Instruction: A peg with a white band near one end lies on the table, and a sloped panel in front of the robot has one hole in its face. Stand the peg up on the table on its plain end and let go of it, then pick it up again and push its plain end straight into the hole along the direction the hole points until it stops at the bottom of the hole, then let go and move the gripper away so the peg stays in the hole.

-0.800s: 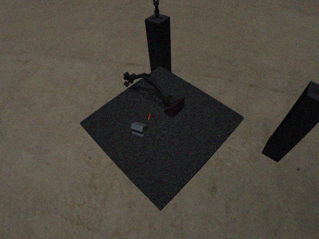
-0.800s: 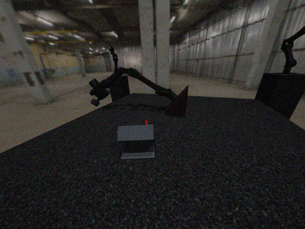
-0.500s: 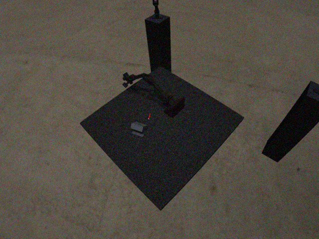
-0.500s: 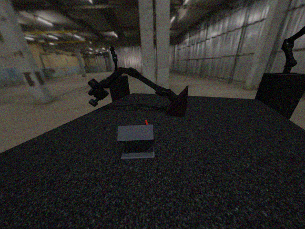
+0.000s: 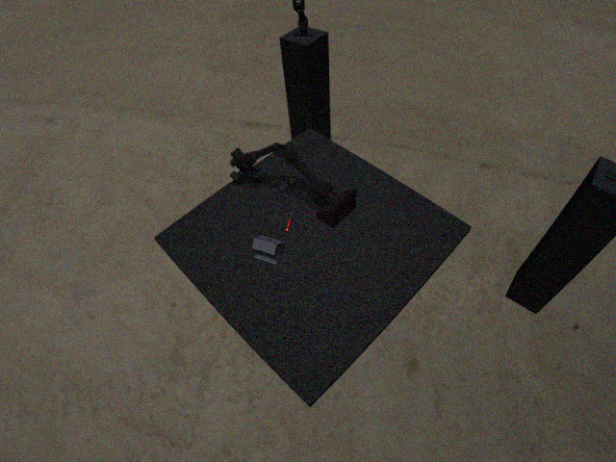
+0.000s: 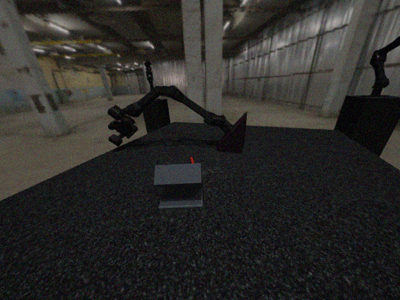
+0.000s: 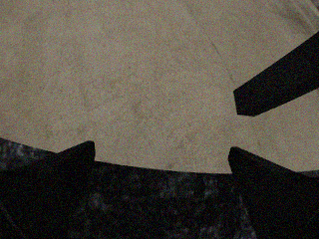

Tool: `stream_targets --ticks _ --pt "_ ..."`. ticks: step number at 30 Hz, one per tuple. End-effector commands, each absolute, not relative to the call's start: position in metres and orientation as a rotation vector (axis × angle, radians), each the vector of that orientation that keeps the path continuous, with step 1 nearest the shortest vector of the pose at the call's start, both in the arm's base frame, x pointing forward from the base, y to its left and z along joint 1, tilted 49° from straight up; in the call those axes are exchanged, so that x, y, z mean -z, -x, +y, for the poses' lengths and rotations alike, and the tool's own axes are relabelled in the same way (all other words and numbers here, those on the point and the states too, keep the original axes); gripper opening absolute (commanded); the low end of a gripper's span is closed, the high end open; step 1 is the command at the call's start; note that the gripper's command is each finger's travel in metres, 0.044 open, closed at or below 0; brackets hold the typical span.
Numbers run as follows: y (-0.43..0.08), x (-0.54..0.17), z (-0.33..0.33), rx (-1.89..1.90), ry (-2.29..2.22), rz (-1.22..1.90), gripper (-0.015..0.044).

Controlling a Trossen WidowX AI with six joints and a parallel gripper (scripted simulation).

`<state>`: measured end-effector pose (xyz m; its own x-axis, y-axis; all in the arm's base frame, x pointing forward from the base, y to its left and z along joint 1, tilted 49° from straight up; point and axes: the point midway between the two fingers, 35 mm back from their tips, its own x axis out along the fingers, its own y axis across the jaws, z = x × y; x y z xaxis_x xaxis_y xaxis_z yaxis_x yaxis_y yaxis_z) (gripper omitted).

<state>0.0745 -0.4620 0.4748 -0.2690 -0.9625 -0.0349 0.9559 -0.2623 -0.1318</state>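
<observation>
The red peg (image 5: 288,224) (image 6: 192,159) lies on the dark table between the robot's base and the panel. A pale spot shows at its end nearer the panel in the top view; its lower part is hidden behind the panel in the exterior view. The grey sloped panel (image 5: 267,245) (image 6: 177,174) stands on the table; its hole cannot be made out. My gripper (image 5: 235,165) (image 6: 113,125) (image 7: 163,151) is wide open and empty, raised near the table's edge, well away from the peg and panel. The wrist view shows neither peg nor panel.
A dark red wedge-shaped block (image 5: 338,207) (image 6: 235,139) stands at the arm's base. Beyond the table (image 5: 318,318) (image 6: 206,252) stand two black pedestals (image 5: 308,84) (image 5: 562,239), each with another arm. One pedestal (image 7: 279,77) shows in the wrist view, above the table edge.
</observation>
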Motion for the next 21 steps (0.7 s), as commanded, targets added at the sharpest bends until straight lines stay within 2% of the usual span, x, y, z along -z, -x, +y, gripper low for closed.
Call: stream_targets --ticks 1,10,21 --pt "-0.108 -0.465 -0.449 1.765 0.053 0.189 0.0440" --pt "-0.174 -0.427 -0.428 1.579 0.076 0.357 0.0440" --pt "-0.248 -0.343 -0.384 1.362 0.096 0.659 0.0440"
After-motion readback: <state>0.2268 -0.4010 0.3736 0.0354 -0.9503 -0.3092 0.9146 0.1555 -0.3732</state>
